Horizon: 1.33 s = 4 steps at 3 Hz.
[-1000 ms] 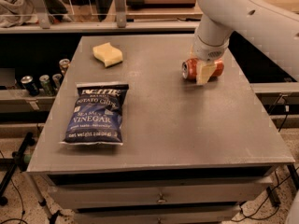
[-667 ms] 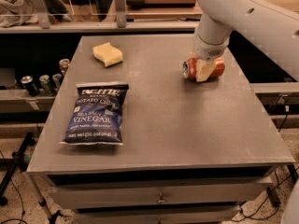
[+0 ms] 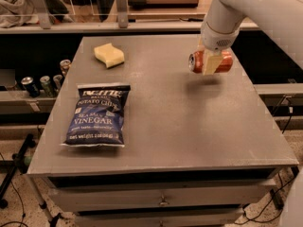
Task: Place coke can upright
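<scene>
The coke can, red with a silver top, lies on its side with the top facing left. My gripper is shut on it at the far right of the grey table. The can hangs a little above the tabletop, with its shadow below it. One pale finger crosses the front of the can; the other finger is hidden behind it. The white arm comes down from the upper right.
A blue chip bag lies flat at the front left. A yellow sponge sits at the back left. Several dark cans stand on a lower shelf left of the table. Drawers sit under the tabletop.
The gripper has lifted the can off the tabletop; it was resting on the surface before and now hangs slightly above it, still on its side.
</scene>
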Available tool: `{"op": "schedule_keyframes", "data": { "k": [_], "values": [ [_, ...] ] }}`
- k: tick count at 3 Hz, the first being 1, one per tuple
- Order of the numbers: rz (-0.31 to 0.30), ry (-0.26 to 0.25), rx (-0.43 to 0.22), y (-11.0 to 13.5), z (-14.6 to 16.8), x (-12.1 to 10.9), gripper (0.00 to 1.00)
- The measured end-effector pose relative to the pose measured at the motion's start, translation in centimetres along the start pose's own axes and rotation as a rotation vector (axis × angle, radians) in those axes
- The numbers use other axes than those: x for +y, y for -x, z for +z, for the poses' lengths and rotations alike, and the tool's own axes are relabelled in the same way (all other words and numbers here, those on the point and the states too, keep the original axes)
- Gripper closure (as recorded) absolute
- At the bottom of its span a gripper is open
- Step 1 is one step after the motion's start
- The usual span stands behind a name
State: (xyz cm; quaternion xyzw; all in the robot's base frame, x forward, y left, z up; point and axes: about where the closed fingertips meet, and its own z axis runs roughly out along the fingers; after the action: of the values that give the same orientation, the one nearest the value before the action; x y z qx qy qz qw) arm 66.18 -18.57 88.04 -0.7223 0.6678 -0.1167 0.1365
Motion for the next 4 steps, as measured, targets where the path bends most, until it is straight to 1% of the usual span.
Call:
{"op": "schedule_keyframes", "data": {
  "k": [1, 2, 3, 4],
  "values": [
    [0.031, -0.025, -0.066, 0.4, -3.1, -0.7, 1.00],
    [0.075, -0.037, -0.168, 1.2, -6.6, -0.8, 1.00],
    [0.154, -0.053, -0.259, 2.2, -10.1, -0.7, 1.00],
    [0.270, -0.028, -0.355, 2.9, -12.0, -0.1, 1.00]
  ]
}}
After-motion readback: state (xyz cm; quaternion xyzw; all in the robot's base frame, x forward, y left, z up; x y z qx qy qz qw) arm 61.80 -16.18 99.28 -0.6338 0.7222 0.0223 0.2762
